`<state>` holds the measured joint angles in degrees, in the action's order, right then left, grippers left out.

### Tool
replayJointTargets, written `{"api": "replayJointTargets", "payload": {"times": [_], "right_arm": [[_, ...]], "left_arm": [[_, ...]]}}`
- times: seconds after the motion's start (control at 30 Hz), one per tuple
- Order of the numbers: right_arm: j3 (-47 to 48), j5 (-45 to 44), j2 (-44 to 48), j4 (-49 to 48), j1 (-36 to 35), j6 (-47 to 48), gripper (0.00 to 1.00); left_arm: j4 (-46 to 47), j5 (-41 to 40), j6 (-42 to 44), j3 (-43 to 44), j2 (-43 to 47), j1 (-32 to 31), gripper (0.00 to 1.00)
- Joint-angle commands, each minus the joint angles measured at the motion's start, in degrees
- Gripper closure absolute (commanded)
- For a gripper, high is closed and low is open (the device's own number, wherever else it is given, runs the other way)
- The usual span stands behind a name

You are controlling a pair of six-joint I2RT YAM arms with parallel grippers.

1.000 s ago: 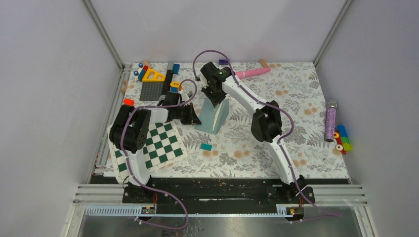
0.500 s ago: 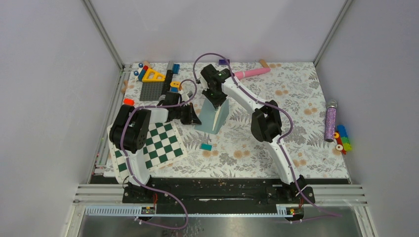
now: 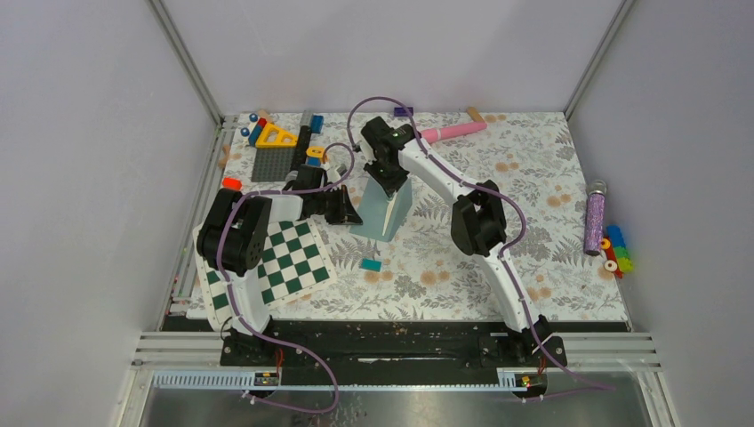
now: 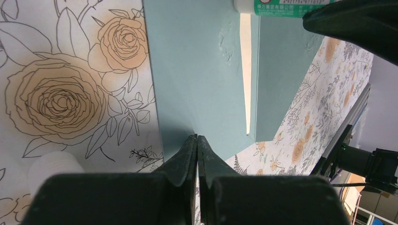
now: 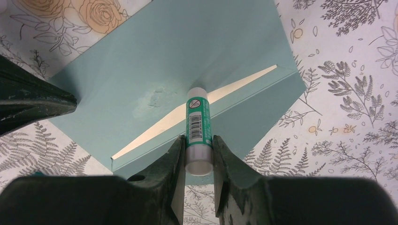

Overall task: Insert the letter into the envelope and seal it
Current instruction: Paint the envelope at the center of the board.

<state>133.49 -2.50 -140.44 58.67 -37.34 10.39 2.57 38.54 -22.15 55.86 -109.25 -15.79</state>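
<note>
left claw [image 4: 197, 140] presses down on the flimsy envelope [image 4: 197, 70] by its near edge — right claw [image 5: 198, 146] clamps a glue stick [image 5: 197, 119].

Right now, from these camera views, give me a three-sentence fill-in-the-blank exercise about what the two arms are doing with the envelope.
1. The right fingers grip a ____ whose white tip touches the envelope.
2. The ____ arm's fingers are shut and press down on the envelope near its edge.
3. A cream strip of the ____ shows inside the envelope's opening.
Missing words: glue stick; left; letter.
</note>
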Motion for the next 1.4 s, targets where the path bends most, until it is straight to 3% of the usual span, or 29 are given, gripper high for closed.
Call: {"api": "replayJointTargets", "payload": {"times": [0.0, 0.17, 0.43, 1.37], "right_arm": [[3.1, -3.5, -2.5, -0.1, 0.3, 1.2, 1.0], [4.0, 0.7, -2.9, 0.0, 0.4, 1.4, 1.0], [-2.0, 8.2, 1.0, 0.0, 0.1, 1.7, 1.0], [-10.5, 10.1, 8.5, 1.6, -1.5, 1.7, 1.0]], "left_arm": [[0.7, -0.9, 0.4, 1.0, -1.4, -0.3, 1.0], [0.7, -0.7, 0.4, 1.1, -1.6, -0.3, 1.0], [0.7, -0.7, 0.3, 1.2, -1.8, -0.3, 1.0], [0.5, -1.5, 0.5, 1.0, -1.0, -0.3, 1.0]]}}
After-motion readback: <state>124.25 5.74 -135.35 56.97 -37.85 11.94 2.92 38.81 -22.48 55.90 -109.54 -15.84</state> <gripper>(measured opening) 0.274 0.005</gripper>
